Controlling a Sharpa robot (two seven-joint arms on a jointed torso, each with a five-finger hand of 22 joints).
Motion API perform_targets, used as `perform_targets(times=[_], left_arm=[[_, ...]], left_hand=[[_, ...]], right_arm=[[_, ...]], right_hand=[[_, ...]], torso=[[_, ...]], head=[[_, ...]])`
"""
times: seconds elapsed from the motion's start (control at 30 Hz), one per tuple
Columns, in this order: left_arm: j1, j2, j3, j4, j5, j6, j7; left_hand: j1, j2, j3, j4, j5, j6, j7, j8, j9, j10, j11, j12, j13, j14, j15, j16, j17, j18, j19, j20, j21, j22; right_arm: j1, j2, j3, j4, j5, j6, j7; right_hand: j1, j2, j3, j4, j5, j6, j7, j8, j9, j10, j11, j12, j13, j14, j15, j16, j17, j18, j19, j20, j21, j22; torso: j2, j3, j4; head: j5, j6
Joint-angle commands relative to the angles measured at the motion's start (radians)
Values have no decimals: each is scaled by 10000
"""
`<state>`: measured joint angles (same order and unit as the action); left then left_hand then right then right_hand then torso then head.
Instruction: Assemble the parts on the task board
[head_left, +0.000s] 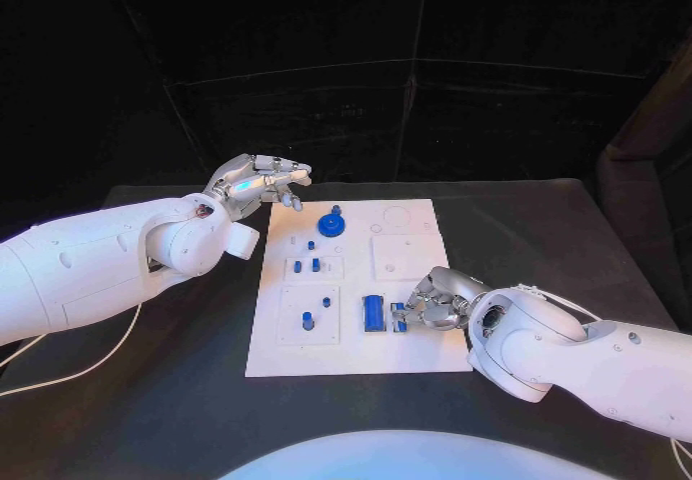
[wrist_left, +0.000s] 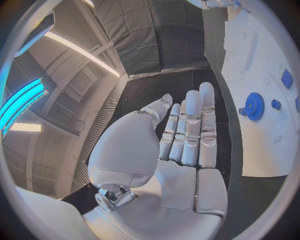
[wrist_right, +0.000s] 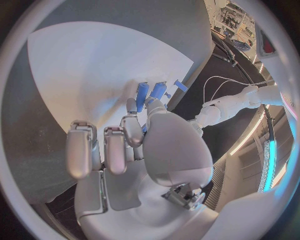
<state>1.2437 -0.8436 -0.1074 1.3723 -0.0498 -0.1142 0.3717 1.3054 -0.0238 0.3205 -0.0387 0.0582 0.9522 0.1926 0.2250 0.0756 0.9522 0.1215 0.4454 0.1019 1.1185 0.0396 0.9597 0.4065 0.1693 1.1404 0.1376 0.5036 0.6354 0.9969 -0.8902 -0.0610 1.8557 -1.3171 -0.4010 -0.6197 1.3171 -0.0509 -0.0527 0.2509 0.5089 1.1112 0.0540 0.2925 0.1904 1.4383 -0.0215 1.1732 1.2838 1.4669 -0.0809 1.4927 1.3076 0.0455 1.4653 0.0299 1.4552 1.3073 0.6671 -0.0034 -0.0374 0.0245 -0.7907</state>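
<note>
Silver R hand by rect. blue part

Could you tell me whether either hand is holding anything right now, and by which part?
The left hand holds nothing, its fingers straight. The right hand has its fingertips at a blue part on the board; an actual grip cannot be told.

White task board sits mid black table; left hand beyond its far-left corner, right hand over its near-right part.
</note>
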Motion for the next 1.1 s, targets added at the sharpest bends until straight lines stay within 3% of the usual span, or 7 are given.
perform_targets(times=[0.03,0.3,0.43,0.5,0.7,0.8,1.1], left_arm=[[17,8,8,25,26,121,99],[18,12,8,26,26,127,89],[19,2,8,27,26,125,78],[19,-1,8,25,26,126,70],[19,-2,8,27,26,135,58],[19,-6,8,29,26,134,56],[19,-32,8,37,26,131,53]], left_hand=[[82,45,-14,-39,65,-67,8,62,-11,-88,6,34,-10,-61,0,32,-11,124,68,6,-39,-11],[82,45,-14,-39,65,-67,8,62,-11,-88,6,34,-10,-61,0,32,-11,124,68,6,-39,-11],[82,45,-14,-39,65,-67,8,62,-11,-88,6,34,-10,-61,0,32,-11,124,68,6,-39,-11],[82,45,-14,-39,65,-67,8,62,-11,-88,6,34,-10,-61,0,32,-11,124,68,6,-39,-11],[82,45,-14,-39,65,-67,8,62,-11,-88,6,34,-10,-61,0,32,-11,124,68,6,-39,-11],[82,45,-14,-39,65,-67,8,62,-11,-88,6,34,-10,-61,0,32,-11,124,68,6,-39,-11],[82,45,-14,-39,65,-67,8,62,-11,-88,6,34,-10,-61,0,32,-11,124,68,6,-39,-11]], right_arm=[[15,84,4,-29,-31,111,-124],[16,231,5,-181,-147,155,-142],[17,252,5,-221,-161,161,-123],[17,263,5,-233,-166,163,-106],[17,258,5,-258,-332,65,-98],[17,216,5,-252,-421,30,-85],[17,-140,5,-5,-345,337,555]], right_hand=[[-100,-11,-16,69,29,84,11,62,18,83,-7,-11,-25,790,-55,52,1404,-51,365,-66,60,832],[-98,-29,-21,66,-2,90,4,60,32,83,-16,-18,-25,788,-64,46,1395,-47,358,-76,50,816],[-286,-85,-134,173,-290,91,18,40,83,84,-6,-51,-28,783,-66,36,1384,-45,347,-94,38,801],[-538,-134,-316,294,-746,102,32,33,126,90,11,-70,-28,780,-51,27,1372,-43,339,-90,28,789],[-1393,-7,-1020,363,-3568,41,34,-27,305,66,26,-180,-36,765,-40,-18,1316,-24,300,-76,-28,715],[-1600,18,-1238,390,-4227,13,41,-48,394,58,33,-208,-23,764,-32,-28,1306,-20,292,-66,-42,701],[-725,130,-1246,-29,-3991,-72,73,-105,552,38,56,-244,13,768,-15,-30,1318,-16,280,-49,-59,689]], torso=[[-8,-1,-17],[-4,-1,1],[-1,-1,-12],[-7,-1,-21],[-12,-1,-18],[-14,4,-13],[-13,6,-33]], head=[[11,2],[6,4],[22,-20],[26,-22],[14,-19],[-4,-24],[-3,-27]])
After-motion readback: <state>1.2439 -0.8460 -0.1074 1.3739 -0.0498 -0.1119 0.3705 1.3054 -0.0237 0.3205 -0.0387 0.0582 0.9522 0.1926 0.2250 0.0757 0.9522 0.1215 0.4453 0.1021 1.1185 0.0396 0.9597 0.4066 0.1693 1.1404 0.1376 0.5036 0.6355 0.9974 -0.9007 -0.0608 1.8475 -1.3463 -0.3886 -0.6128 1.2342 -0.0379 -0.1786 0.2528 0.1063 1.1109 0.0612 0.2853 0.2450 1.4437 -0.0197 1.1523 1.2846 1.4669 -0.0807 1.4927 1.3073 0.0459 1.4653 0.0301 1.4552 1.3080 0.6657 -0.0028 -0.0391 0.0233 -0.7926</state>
